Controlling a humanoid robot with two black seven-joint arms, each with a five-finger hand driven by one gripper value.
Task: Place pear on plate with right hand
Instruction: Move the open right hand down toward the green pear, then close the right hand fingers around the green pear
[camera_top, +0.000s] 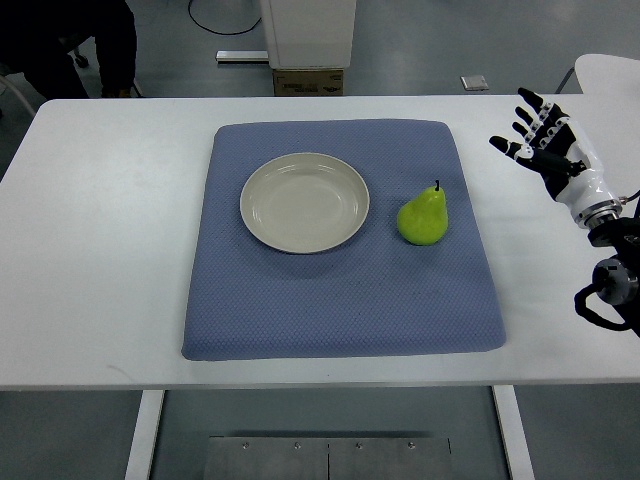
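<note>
A green pear (423, 217) with a dark stem lies on the blue mat (340, 290), just right of an empty cream plate (304, 202). My right hand (538, 135) hovers over the white table at the far right, well to the right of the pear and a little further back. Its black and white fingers are spread and hold nothing. The right forearm runs down to the picture's right edge. No left arm shows.
The white table (90, 250) carries the mat in its middle. Behind the table stand a white machine base (308, 35) and a cardboard box (308, 82). A person's dark legs (70, 45) show at the top left. A white round surface (610, 72) sits at the top right.
</note>
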